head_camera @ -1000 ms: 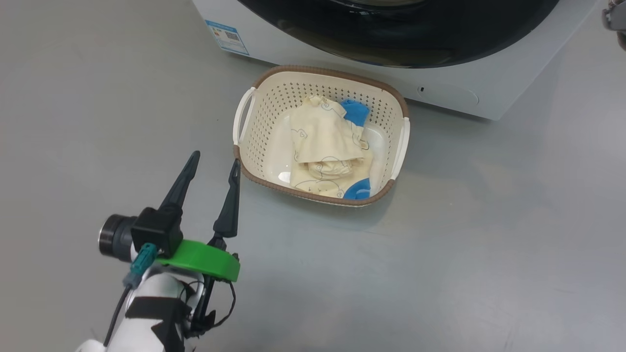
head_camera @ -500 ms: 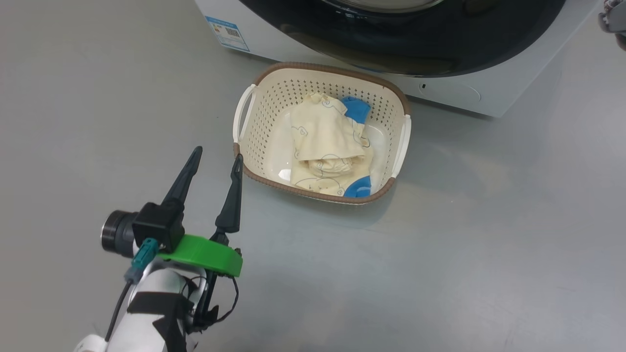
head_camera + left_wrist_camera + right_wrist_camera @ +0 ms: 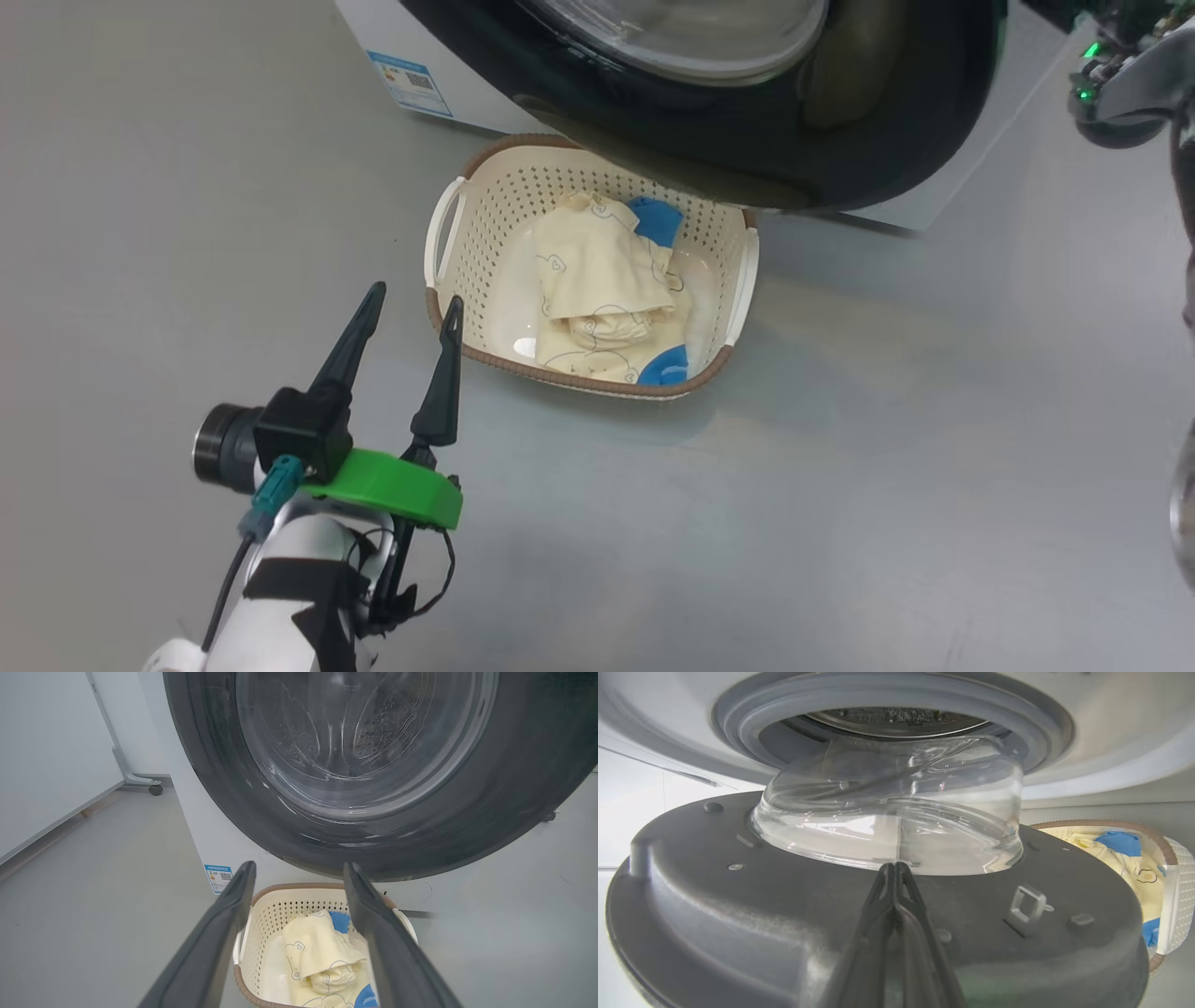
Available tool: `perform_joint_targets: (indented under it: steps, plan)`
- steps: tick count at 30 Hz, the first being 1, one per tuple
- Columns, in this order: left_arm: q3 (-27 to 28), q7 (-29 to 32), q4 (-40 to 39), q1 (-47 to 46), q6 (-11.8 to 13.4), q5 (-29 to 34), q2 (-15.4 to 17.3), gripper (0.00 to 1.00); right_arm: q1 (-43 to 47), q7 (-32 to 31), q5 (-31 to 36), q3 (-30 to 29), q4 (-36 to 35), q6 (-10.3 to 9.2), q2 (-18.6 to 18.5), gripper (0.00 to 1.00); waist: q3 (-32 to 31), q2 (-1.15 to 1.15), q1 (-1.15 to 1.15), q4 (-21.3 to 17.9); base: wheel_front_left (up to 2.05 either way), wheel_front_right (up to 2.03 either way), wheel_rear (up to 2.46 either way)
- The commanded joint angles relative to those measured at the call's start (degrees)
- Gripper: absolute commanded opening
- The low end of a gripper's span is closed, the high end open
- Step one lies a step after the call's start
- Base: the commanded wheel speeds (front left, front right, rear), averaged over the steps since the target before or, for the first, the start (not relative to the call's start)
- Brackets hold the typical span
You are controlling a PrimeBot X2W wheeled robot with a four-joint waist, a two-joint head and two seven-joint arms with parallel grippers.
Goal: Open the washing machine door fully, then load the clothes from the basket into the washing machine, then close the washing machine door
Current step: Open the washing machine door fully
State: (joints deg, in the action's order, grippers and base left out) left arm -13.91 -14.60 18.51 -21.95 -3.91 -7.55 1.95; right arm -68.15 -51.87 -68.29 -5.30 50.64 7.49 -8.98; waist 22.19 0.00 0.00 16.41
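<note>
Left tool (image 3: 415, 295) is hovering, spread wide, beside the basket (image 3: 560, 375) of clothes (image 3: 597, 280). Right tool (image 3: 892, 865), pinched together and empty, is pointing at the swung-out door (image 3: 738, 900).

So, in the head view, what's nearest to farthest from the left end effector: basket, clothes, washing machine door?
1. basket: near rim just right of the left end effector.
2. clothes: heaped inside the basket.
3. washing machine door: beyond, overhanging the basket's far rim.
</note>
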Motion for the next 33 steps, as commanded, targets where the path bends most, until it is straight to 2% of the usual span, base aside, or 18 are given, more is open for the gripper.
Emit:
perform_joint_targets:
  steps: [1, 18, 26, 33]
  plan:
    - [1.84, -0.40, -1.46, -0.81, 0.43, 0.24, 0.93, 1.00, -0.13, -1.39, -0.60, 0.91, -2.72, 0.00, 1.93, 0.00, -0.15, 0.00, 0.00, -0.17, 0.00, 0.00, 0.00]
    - [1.46, -0.40, 0.17, 1.36, 0.45, 0.42, 0.93, 1.00, 11.38, -13.61, -5.61, 2.34, -11.34, 0.00, 5.05, 0.00, -4.24, 0.00, 0.00, -0.80, 0.00, 0.00, 0.00]
    - [1.18, -0.40, 1.17, 2.29, 0.52, 0.29, 0.93, 1.00, 16.66, -16.96, -7.48, 3.61, -15.05, 0.00, 5.91, 0.00, -6.28, 0.00, 0.00, -0.11, 0.00, 0.00, 0.00]
    - [0.68, -0.40, 1.55, 2.18, 0.89, -0.29, 0.93, 1.00, 19.06, -17.49, -10.22, 5.99, -16.34, 0.00, 6.07, 0.00, -7.33, 0.00, 0.00, 0.63, 0.00, 0.00, 0.00]
